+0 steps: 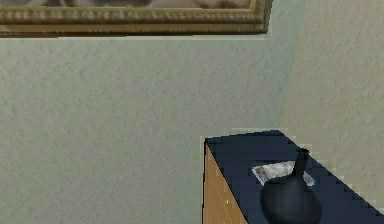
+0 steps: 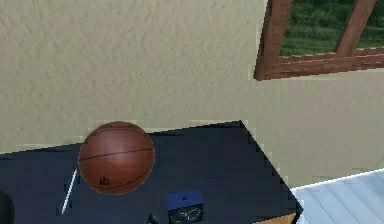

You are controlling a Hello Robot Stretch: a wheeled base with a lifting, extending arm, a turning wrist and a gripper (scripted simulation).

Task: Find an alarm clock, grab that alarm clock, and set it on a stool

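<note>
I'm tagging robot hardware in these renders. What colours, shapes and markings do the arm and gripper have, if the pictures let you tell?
These pictures don't let me tell. The dark surface is furniture: a dark blue tabletop bearing an orange basketball, a thin white stick and a small blue clock-like box.

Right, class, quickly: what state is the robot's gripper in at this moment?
Gripper: cannot be told.
The small blue clock sits on the dark tabletop.

Both views close, perhaps sharing dark tabletop
</note>
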